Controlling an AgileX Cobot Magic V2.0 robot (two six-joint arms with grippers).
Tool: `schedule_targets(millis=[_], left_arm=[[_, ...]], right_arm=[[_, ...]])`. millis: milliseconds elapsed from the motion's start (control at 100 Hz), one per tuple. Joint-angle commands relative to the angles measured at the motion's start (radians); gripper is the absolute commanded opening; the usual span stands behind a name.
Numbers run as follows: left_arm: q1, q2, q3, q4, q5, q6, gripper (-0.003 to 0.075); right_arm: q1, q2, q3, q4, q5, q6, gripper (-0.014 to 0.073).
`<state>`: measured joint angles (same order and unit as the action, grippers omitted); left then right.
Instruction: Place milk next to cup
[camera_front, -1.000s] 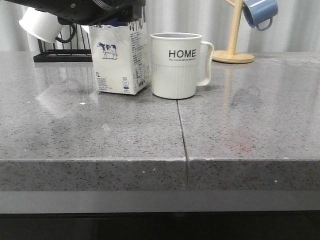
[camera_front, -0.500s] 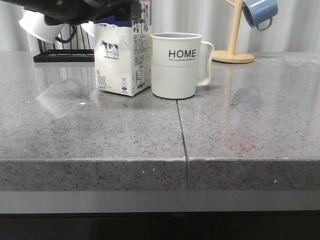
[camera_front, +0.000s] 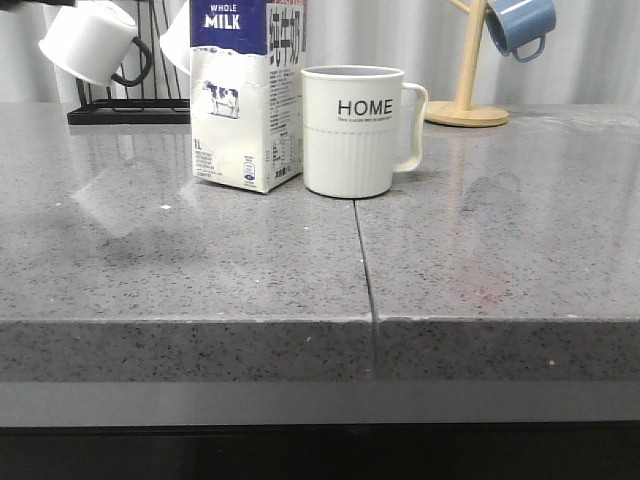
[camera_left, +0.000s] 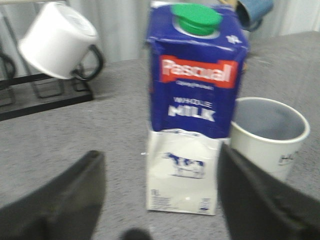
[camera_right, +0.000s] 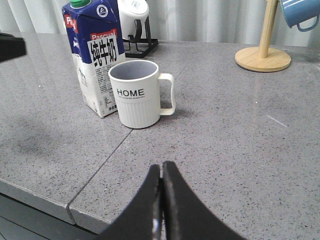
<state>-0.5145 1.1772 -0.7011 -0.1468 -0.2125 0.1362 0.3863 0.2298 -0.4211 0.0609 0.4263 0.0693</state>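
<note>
Milk (camera_front: 246, 95) standing upright on the table (camera_front: 200, 260), released, just beside the cup (camera_front: 354, 130) on the side away from its handle; touching or a thin gap, impossible to tell from these views. Green cap on top, cow picture facing the front camera. Placement judged as done.

Left end effector (camera_left: 160, 192) open wide, fingers (camera_left: 55, 200) drawn back clear of the carton, at a level above the table. Right end effector (camera_right: 161, 200) closed on nothing, near the front edge, well apart from both things.

Main risk from here: a finger catching the tall carton on any move back toward it and tipping it against the cup. Rack with white mugs (camera_front: 95, 42) behind, also near the path of the arm.
</note>
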Motion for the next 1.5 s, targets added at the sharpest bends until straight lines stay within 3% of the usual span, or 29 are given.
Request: schedule_targets(millis=[0,180,400,610,1490], left_arm=[[0.073,-0.085,-0.008,0.124,-0.025,-0.136,0.0252],[0.211,-0.210,0.033,0.193,0.064,-0.174,-0.0023],[0.367,-0.384,0.111,0.247,0.176,-0.224,-0.0020],[0.439,-0.538,0.189,0.250,0.250,-0.224,-0.0020],[0.444,-1.046,0.569,0.252,0.265,-0.220,-0.0020]], right_arm=[[-0.005,0.007,-0.025,-0.002,-0.074,0.001,-0.0064],[-0.005,0.007,-0.025,-0.002,-0.074,0.001,-0.0064],[-0.005,0.007,-0.025,-0.002,-0.074,0.001,-0.0064],[-0.005,0.007,-0.025,-0.002,-0.074,0.001,-0.0064],[-0.005,0.007,-0.025,-0.002,-0.074,0.001,-0.0064]])
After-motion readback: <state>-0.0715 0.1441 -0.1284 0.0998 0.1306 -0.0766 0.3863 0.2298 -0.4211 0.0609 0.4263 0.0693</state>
